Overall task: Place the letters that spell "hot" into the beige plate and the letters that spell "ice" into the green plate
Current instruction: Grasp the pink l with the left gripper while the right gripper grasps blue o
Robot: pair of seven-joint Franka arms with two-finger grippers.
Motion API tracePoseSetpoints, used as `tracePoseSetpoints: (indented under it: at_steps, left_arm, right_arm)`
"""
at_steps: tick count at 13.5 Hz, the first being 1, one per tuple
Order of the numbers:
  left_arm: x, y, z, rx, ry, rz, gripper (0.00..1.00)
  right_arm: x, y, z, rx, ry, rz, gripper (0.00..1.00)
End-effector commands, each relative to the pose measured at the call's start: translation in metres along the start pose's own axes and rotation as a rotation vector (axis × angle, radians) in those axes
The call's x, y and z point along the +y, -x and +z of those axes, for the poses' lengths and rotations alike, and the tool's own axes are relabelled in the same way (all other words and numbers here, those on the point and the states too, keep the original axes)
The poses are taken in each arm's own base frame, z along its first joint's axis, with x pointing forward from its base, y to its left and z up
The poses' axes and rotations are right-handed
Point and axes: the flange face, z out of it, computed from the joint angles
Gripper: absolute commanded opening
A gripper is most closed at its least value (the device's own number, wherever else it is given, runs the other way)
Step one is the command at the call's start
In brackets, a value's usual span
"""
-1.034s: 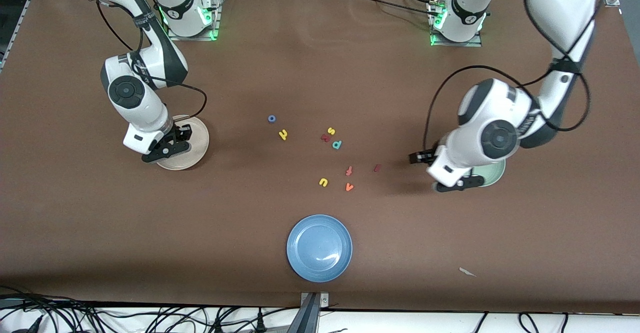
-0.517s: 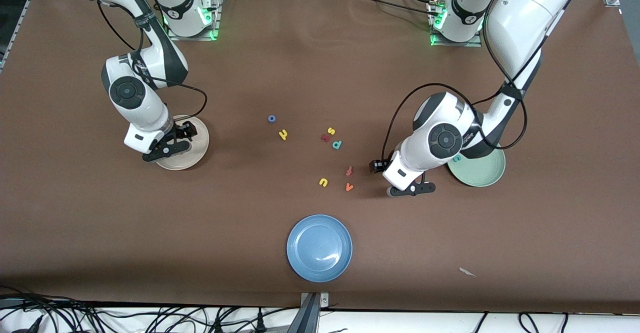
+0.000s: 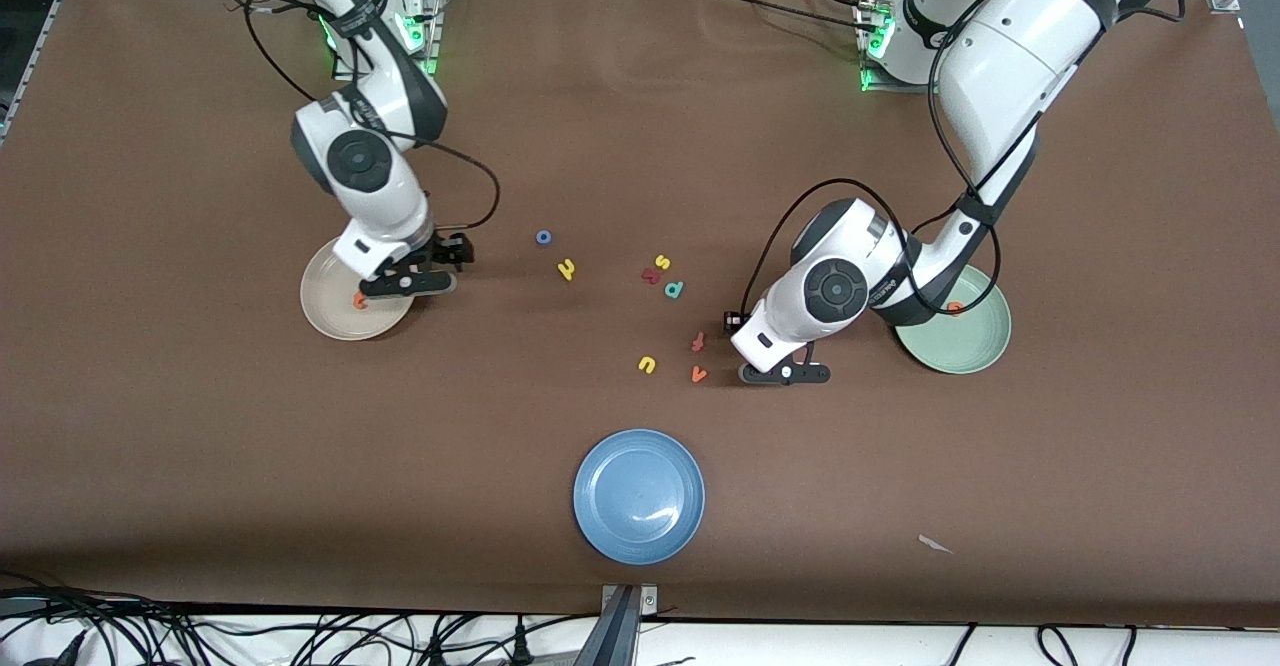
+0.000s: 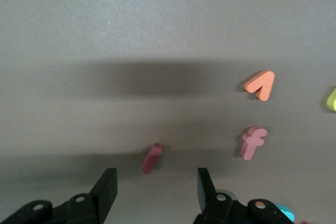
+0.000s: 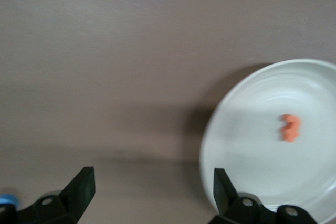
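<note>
My left gripper (image 3: 775, 358) hangs open low over the table, its fingers either side of the dark red "i" (image 4: 152, 158), not touching it; the wrist hides that letter in the front view. The green plate (image 3: 975, 351) holds the orange "e" (image 3: 956, 308); the "c" is hidden. My right gripper (image 3: 415, 271) is open and empty at the rim of the beige plate (image 3: 325, 314), where the orange "t" (image 3: 358, 299) lies. The blue "o" (image 3: 543, 237) and yellow "h" (image 3: 567, 269) lie on the table between the arms.
Loose letters lie mid-table: a yellow "s" (image 3: 661, 262), a dark red letter (image 3: 651, 274), a teal "p" (image 3: 674, 289), a pinkish-red "f" shape (image 3: 698, 342), a yellow "u" (image 3: 647, 364) and an orange "v" (image 3: 698, 374). A blue plate (image 3: 639, 495) sits nearer the front camera.
My right gripper opened, left the orange "t" in the beige plate and moved toward the table's middle. My left arm swung from the green plate to over the "i".
</note>
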Motion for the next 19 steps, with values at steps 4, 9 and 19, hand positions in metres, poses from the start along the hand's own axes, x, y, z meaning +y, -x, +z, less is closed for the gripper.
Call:
tracePoseSetpoints:
  at_steps: [4, 9, 19]
  left_arm:
    - [0.009, -0.005, 0.014, 0.025, -0.013, 0.035, 0.64]
    - [0.006, -0.006, 0.022, 0.021, -0.024, 0.035, 0.56]
    - [0.003, -0.008, 0.025, 0.034, -0.048, 0.009, 0.25]
  right_arm:
    - [-0.093, 0.034, 0.01, 0.027, -0.087, 0.168, 1.0]
    - [-0.136, 0.059, 0.023, 0.019, -0.109, 0.185, 1.0]
    - [-0.136, 0.079, 0.051, 0.014, -0.101, 0.122, 0.9]
